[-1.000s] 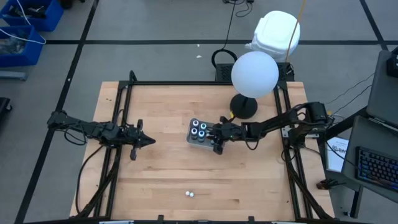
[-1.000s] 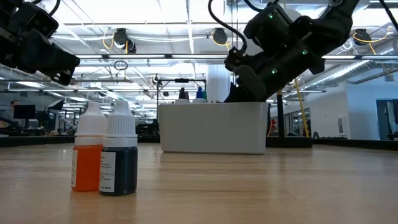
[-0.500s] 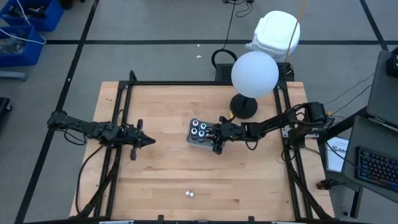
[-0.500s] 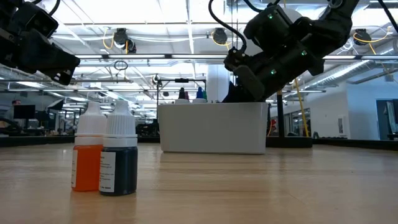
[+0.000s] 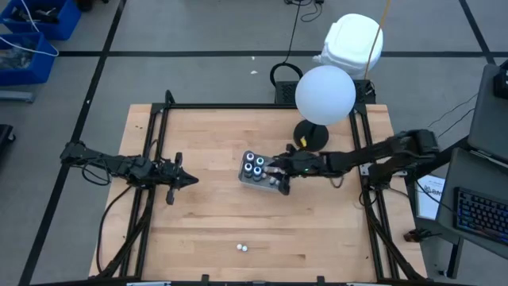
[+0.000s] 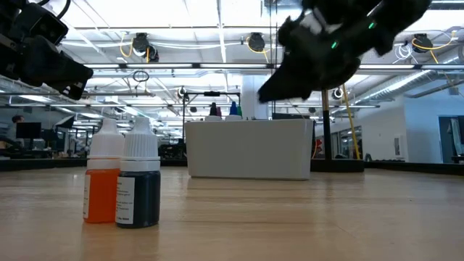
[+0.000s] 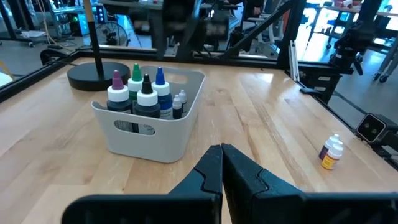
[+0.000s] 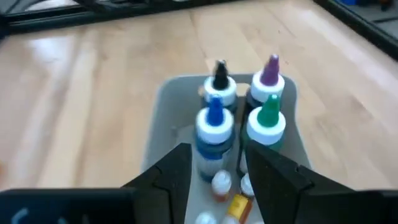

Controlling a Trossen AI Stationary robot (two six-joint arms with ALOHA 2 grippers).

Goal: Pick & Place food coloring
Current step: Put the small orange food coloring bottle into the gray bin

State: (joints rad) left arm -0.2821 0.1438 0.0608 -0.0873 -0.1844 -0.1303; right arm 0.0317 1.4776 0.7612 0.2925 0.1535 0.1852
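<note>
Bottles (image 7: 138,93) of food coloring stand in a white bin (image 7: 149,130) mid-surface, small ones beside them. The right pincer (image 8: 214,171) hovers spread above it, empty, seemingly between placements. Next fetch probably: two bottles (image 6: 123,181) near the front edge. The left pincer (image 7: 222,163), pressed together, waits well apart; lamp base (image 7: 99,74) behind bin.

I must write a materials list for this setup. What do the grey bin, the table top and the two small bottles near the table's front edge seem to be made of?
The grey bin looks like moulded plastic with a matte finish: rounded corners, a cut-out handle.
The table top looks like light wood: plank seams and grain show.
The two small bottles are probably plastic: clear bodies showing orange and dark liquid, opaque white caps.
</note>
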